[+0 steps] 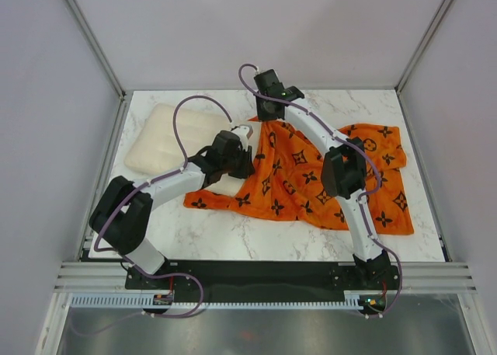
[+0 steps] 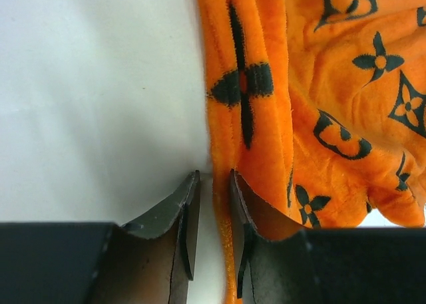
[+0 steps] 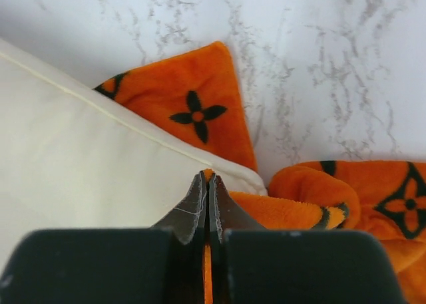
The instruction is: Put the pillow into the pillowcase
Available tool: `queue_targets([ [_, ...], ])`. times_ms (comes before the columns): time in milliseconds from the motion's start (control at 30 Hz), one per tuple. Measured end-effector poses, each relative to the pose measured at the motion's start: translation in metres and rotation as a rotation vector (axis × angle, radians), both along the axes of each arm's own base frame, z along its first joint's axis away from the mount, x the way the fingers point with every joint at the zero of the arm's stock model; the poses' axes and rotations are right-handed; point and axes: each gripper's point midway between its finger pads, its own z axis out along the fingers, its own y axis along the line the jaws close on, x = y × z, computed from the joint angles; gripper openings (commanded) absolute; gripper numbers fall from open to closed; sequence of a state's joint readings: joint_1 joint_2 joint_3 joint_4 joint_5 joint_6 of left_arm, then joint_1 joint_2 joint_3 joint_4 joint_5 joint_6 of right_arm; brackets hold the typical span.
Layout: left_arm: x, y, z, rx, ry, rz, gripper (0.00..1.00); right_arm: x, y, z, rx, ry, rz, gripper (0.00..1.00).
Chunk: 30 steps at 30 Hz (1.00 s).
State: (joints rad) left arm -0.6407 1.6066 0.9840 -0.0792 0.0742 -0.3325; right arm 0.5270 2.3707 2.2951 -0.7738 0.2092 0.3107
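The left gripper (image 2: 214, 207) has its jaws drawn narrow on a folded edge of the pillowcase (image 2: 333, 84), with a strip of orange plush running down between the two dark fingers and the white of the pillow pressed close on their left. The right gripper (image 3: 208, 187) is fully closed, and only a thin sliver of orange cloth shows in the seam between its tips, so it pinches the pillowcase too. Just beyond those tips lies a piped corner of the pillow (image 3: 80, 157), with an orange corner bearing a black four-petal flower (image 3: 198, 116) poking out from under its far side. The print repeats flowers, stars and a monogram (image 2: 343, 136) of interlocked curved strokes, too crumpled to read as letters. From above, the pillow lies at the far left of the marble table (image 1: 233, 234), mostly bare, with its right end meeting the left edge of the pillowcase, which spreads wrinkled across the centre and right. The left arm (image 1: 167, 184) reaches in over the pillow's near corner and hides where pillow and cloth meet, while the right arm (image 1: 342, 172) crosses over the pillowcase, covering part of the print.
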Motion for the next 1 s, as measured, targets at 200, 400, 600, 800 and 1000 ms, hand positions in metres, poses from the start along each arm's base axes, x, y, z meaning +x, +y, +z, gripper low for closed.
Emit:
queue_targets([
  [200, -0.004, -0.002, -0.002, -0.014, 0.012, -0.016, 0.28, -0.011, 0.040, 0.000, 0.117, 0.011, 0.123, 0.00],
  [400, -0.010, 0.002, 0.002, -0.017, 0.023, -0.015, 0.66, -0.037, 0.059, 0.013, 0.170, 0.013, 0.206, 0.00],
  [600, 0.003, 0.055, 0.028, -0.024, 0.032, 0.130, 1.00, -0.034, 0.042, 0.031, 0.223, -0.012, 0.177, 0.00],
  [800, 0.039, 0.144, 0.058, 0.018, -0.035, 0.413, 1.00, -0.034, 0.026, 0.013, 0.220, 0.030, 0.148, 0.00],
  [1000, 0.052, 0.162, 0.061, 0.029, -0.032, 0.469, 1.00, -0.040, 0.035, 0.012, 0.236, 0.039, 0.177, 0.00],
])
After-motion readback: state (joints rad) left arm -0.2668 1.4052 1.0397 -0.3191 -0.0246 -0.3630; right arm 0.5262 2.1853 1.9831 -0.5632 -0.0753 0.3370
